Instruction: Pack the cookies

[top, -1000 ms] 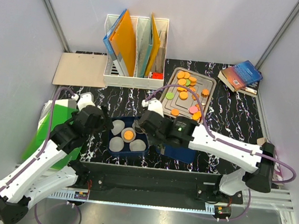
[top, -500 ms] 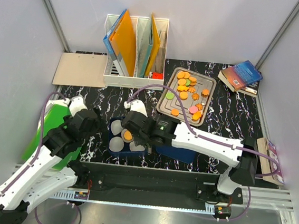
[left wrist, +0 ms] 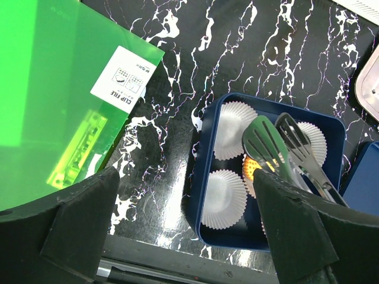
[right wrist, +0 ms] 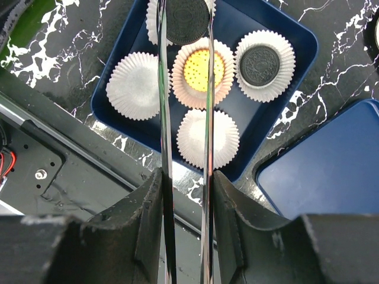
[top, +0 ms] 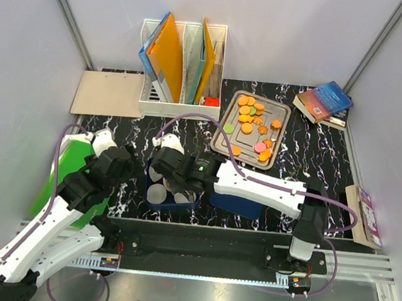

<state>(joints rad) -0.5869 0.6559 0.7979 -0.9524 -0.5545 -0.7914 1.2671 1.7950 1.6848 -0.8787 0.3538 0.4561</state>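
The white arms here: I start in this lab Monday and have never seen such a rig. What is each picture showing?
They are two robot arms bolted at the near edge of the table. One picture looks down from above and behind; the other two come from a camera on each wrist. The left fingers are open and empty. The right fingers hold tongs over a blue tray of paper cups; one cup has an orange cookie, another a black cookie. A second black cookie shows between the tongs; gripped or just lying there, I can't tell. More cookies wait on a metal tray farther back.
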